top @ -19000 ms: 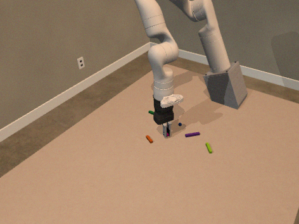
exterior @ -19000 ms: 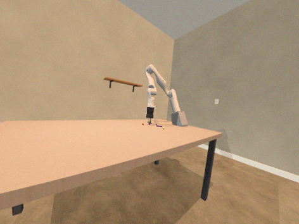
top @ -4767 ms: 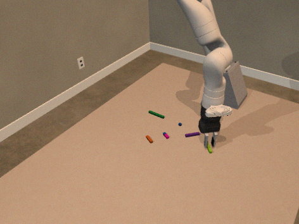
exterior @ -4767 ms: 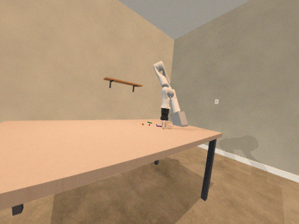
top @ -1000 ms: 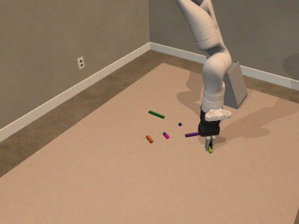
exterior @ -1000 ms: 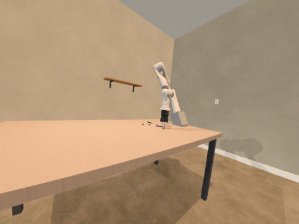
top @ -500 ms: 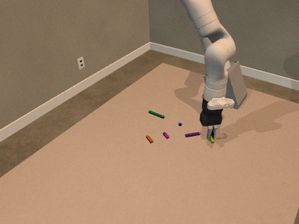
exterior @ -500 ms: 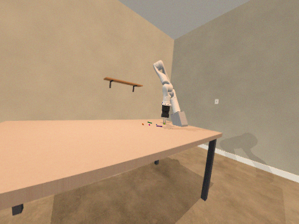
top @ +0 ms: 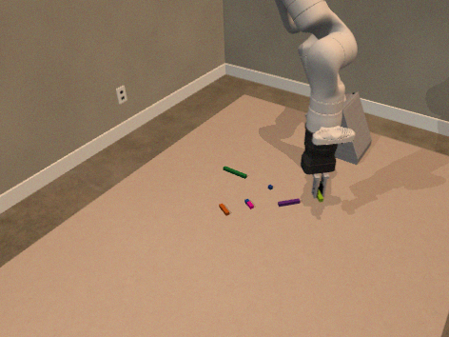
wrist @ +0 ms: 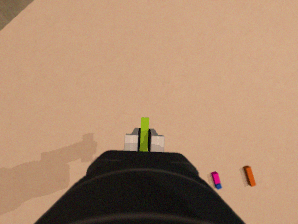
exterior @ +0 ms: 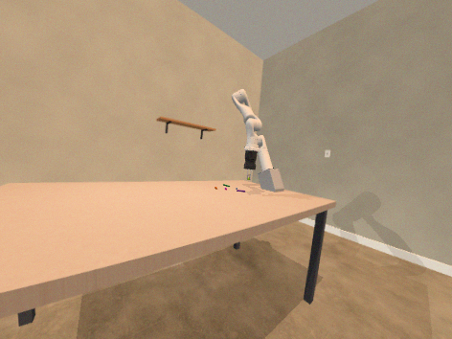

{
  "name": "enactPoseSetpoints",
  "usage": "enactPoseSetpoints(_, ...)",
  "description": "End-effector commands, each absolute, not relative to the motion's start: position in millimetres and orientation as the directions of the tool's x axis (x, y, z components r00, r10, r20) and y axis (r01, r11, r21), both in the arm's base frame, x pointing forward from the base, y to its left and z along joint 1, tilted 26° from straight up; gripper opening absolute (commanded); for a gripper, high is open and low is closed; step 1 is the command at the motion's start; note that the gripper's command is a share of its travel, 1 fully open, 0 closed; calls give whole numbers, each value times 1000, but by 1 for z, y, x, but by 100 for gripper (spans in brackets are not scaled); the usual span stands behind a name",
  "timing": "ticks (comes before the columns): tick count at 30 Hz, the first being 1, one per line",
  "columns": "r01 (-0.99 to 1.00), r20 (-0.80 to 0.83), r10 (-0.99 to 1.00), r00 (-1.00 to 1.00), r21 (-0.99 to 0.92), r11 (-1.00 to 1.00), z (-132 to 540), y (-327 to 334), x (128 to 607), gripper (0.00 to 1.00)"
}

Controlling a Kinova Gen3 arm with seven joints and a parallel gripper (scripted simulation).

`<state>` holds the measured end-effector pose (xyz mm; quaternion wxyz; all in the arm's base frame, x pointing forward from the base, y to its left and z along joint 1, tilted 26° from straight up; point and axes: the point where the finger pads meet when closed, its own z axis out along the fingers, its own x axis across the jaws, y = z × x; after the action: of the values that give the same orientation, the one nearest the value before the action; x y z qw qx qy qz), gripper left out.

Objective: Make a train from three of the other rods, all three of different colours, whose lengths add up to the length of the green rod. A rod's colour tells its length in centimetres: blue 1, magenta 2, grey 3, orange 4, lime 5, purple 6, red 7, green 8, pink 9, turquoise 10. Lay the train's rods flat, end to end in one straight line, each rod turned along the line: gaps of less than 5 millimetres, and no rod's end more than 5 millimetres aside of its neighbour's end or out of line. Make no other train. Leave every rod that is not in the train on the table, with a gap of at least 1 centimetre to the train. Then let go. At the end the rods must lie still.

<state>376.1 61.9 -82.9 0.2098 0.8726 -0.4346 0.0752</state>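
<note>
One lime rod [wrist: 144, 133] sits clamped between my gripper's [wrist: 144, 142] two pale fingers, seized across its narrow width so that its length juts forward past the fingertips in the wrist view. I judge that hold is the sensible one: squeezing the short sides leaves both ends free to butt against neighbours in the train. From above, the rod [top: 321, 195] appears lifted well above the table [top: 143, 267], its shadow off to the right; its long axis runs roughly toward the near edge and slightly toward the right edge, though so much of it is hidden by the fingers that I cannot fix the angle closely.

Just beside the gripper, toward the left edge, lies the purple rod [top: 288, 202], flat and nearly parallel to the near edge. Farther that way a short magenta rod [top: 250, 205] lies with a blue rod [top: 246, 201] touching its far end, the pair already in line. A second blue piece [top: 270, 187] sits alone nearer the far edge. The orange rod [top: 224, 208] lies well apart to the left, and the green rod [top: 235, 172], the reference length, rests farther back. Lime, magenta and blue would match green, as I read it.
</note>
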Motion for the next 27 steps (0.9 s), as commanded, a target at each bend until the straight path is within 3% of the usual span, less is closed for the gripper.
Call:
enactPoseSetpoints(1,-791,314,-727,610,297,-535,-81,63,377,24)
enactPoseSetpoints(15,-758,296,-700,651,311,-574,-73,45,387,24)
enactPoseSetpoints(27,-612,227,-570,789,362,-703,-36,-33,411,24)
